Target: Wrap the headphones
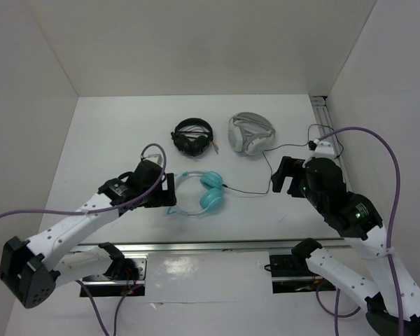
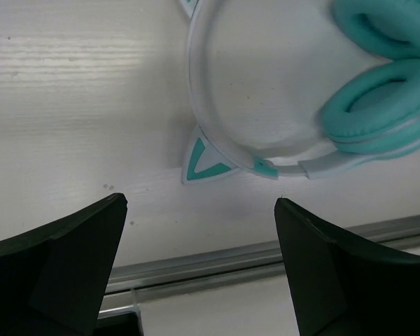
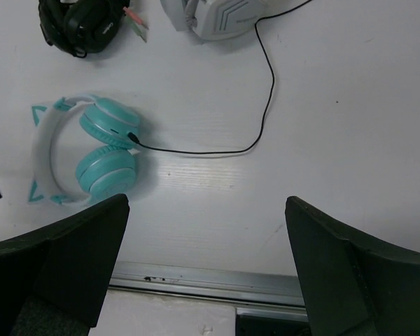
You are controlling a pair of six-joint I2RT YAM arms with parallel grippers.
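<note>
teal cat-eared plastic headphones [image 1: 199, 192] lie flat toward the desk's near edge, thin black cable [image 3: 196, 152] trailing toward the right edge. we see left gripper [image 2: 199, 201] and right gripper [image 3: 206, 201] spread wide, empty.

Teal headphones [image 1: 201, 192] (pale blue headband)

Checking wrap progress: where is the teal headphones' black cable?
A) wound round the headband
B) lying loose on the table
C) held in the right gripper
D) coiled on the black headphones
B: the cable trails from the teal headphones across the table, unwound.
</note>
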